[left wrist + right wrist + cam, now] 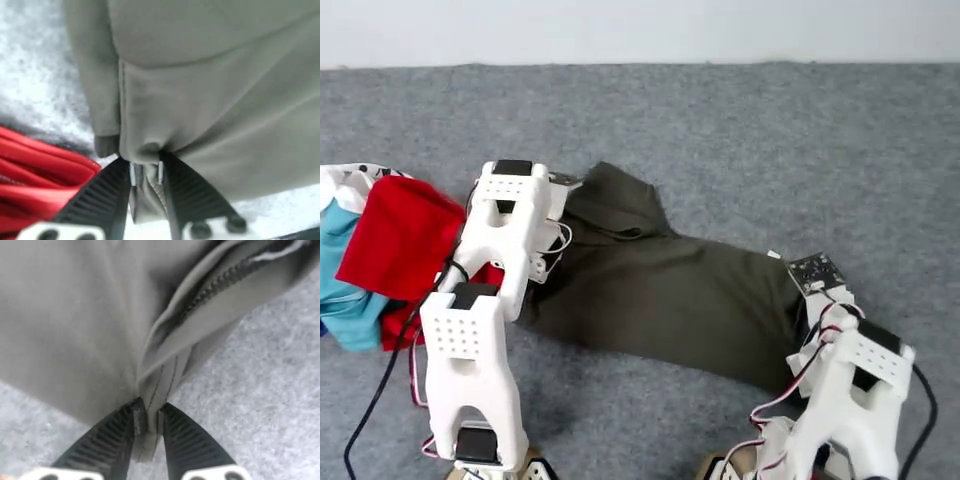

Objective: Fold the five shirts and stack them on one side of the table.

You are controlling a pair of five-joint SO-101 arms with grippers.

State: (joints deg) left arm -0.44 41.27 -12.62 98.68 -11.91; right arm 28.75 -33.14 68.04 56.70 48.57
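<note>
Left claw (145, 169) pinches one end of the green shirt (660, 290), right claw (147, 416) pinches the other, with the shirt spread between them. A red shirt (395, 240) sits beside the left claw.

The desk (740, 120), covered in grey felt-like carpet, runs up to a pale wall (640, 30) along the top of the frame. A dark olive-green cloth shirt (660, 290) lies stretched across its middle, from centre-left to lower right. At the left edge sits a heap: a red cloth shirt (395, 235) over a teal cloth shirt (345, 295), with a white garment (335, 185) just above them.
</note>
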